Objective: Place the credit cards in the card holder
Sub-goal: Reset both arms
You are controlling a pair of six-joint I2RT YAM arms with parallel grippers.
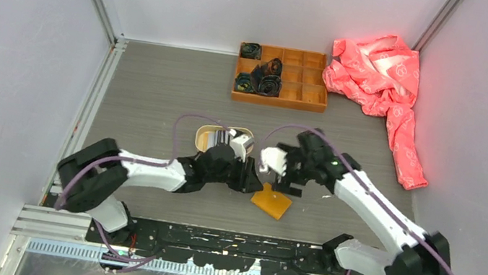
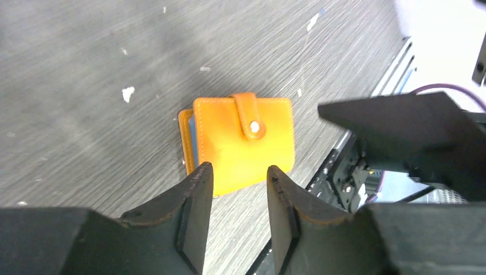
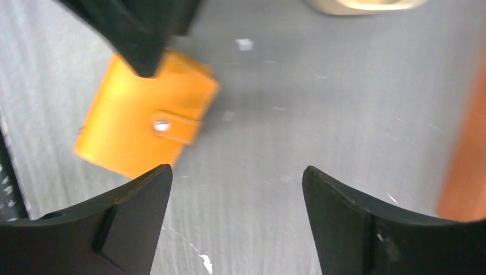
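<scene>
Mustard-orange flat folding card holder [image 2: 240, 154] lies on the grey wood-grain desk [image 1: 160, 96], near the front edge and between the two arms. It is folded shut, with its strap tab [image 2: 247, 112] pressed onto a metal stud. A thin pale edge shows along one side, but I cannot tell whether it is lining or something tucked in.

The left hand [image 2: 238, 172] hangs just above the holder's near edge, its fingers a narrow gap apart and holding nothing. The right hand [image 3: 238, 172] hovers beside the holder, fingers spread wide, also empty. The white and grey credit cards are visible. The oval tan shallow tray [image 1: 200, 135] behind the arms is only partly covered by the left arm, and the cards in it can be seen.

As I judge it, the step in hand is opening the holder, since no card can go in while the tab is fastened. One hand should press on the body away from the stud, so the light wallet cannot slide or lift. The other should come in low at the tab's free end, catch only the strap, and peel it upward instead of dragging it sideways. Pinching the whole folded edge would clamp both covers together and defeat the move.
</scene>
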